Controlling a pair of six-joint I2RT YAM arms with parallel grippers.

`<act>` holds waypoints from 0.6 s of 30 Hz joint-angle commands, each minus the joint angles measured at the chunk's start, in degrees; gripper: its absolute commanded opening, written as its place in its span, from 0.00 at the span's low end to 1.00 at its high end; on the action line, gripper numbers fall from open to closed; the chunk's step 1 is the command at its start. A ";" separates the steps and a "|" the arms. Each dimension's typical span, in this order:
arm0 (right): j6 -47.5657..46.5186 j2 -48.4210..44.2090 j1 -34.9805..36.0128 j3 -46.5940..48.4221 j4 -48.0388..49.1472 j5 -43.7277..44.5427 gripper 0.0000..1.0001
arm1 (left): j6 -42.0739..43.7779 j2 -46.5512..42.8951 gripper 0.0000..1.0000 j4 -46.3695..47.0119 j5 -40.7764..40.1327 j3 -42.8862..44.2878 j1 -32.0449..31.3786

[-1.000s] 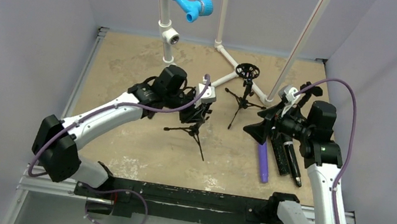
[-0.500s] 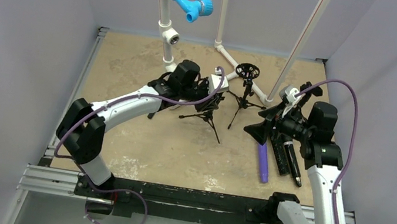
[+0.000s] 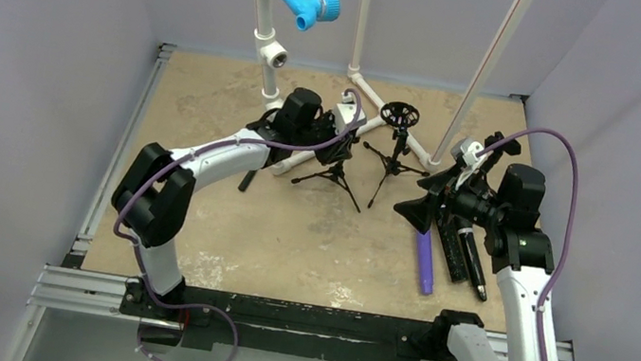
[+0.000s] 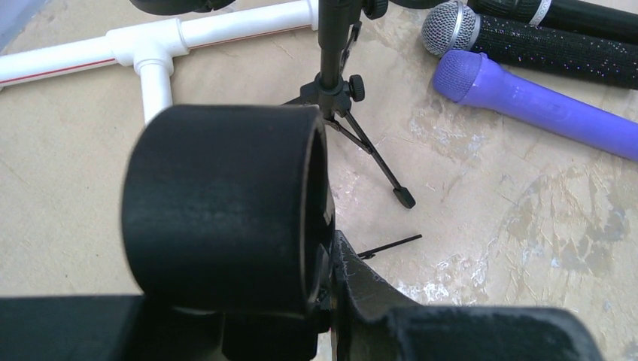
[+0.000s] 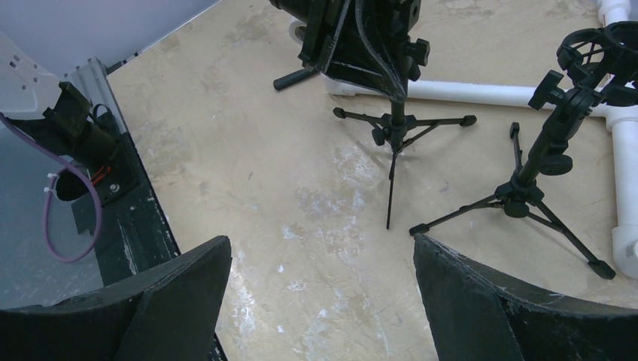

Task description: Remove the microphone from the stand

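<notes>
Above the tan mottled table (image 3: 224, 224), my left claw (image 3: 340, 140) is pinched on the black cylindrical clip (image 4: 226, 218) of the small black tripod stand (image 3: 334, 175), while my right claw (image 5: 323, 301) hangs spread near the purple microphone (image 3: 424, 261), which lies loose beside two black microphones (image 3: 468, 255), so I judge removal done: next, set this stand down upright.

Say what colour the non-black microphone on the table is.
The microphone is purple; the left wrist view shows it best.

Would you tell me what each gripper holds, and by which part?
The left gripper holds the tripod stand by its top; the right gripper holds nothing.
</notes>
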 commanded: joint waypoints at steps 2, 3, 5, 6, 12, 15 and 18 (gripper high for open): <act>-0.56 -0.74 -0.16 1.74 0.16 0.04 0.89 | -1.62 0.49 0.03 7.87 -2.23 2.46 0.89; -0.55 -0.77 -0.14 1.76 0.16 0.05 0.90 | -1.54 0.62 0.03 7.77 -2.58 2.32 0.89; -0.52 -0.74 -0.14 1.68 0.16 0.03 0.89 | -1.38 0.66 0.06 7.64 -2.53 1.97 0.84; -0.61 -0.78 -0.14 1.55 0.32 0.05 0.90 | -1.52 0.67 0.08 7.78 -2.45 1.56 0.87; -0.57 -1.73 -0.14 0.55 0.62 0.19 0.90 | -1.77 0.58 0.25 7.81 -3.52 -0.15 0.88; -0.44 -2.12 -0.19 0.46 0.47 0.15 0.90 | -1.74 -0.01 0.34 6.59 -4.45 -0.53 0.84; -0.46 -2.19 -0.14 0.35 0.51 0.08 0.90 | -1.99 -0.90 0.44 5.07 -5.15 -0.79 0.88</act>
